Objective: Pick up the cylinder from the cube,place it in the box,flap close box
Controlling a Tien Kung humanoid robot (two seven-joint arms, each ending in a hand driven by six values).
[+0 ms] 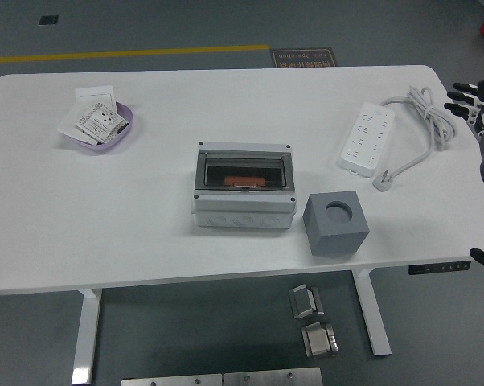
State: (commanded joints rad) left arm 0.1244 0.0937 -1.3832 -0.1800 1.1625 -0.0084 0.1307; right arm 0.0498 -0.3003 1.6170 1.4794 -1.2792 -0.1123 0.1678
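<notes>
Lab or workshop: grey floor [186,32], yellow floor line [129,54]

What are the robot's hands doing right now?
Left hand: only partly in view.
Right hand: open, fingers spread, holding nothing, at the table's right edge.

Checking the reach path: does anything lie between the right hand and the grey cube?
Yes: the cable and plug of the power strip lie on the table between right hand and cube.

The surface [145,225] is white. The cube [335,223] is grey; the box [243,191] is light grey with a dark lid. The tray [105,138] is lilac.
</notes>
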